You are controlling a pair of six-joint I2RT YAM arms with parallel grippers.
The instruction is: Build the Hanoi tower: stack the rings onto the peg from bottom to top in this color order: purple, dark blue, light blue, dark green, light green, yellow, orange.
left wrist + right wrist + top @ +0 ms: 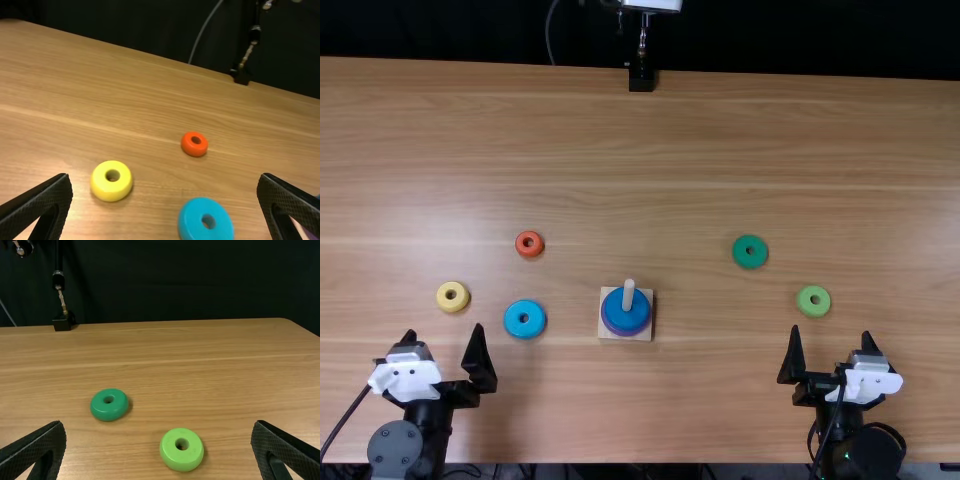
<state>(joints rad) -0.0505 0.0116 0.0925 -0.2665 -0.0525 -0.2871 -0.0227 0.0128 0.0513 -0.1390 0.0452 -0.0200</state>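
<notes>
The left hand [443,332] is spread wide with nothing in its grasp, suited to collecting a ring. Yellow ring [460,303], light blue ring [525,331] and orange ring [529,254] lie apart on the counter [670,150], leaving room to grasp each. Purple ring [625,334] sits lowest around the peg [628,293], dark blue ring [626,318] above it, as the order asks; light blue should follow. Dark green ring [750,262] and light green ring [814,311] lie separately, apparently for the right hand [831,331], wide open and empty.
</notes>
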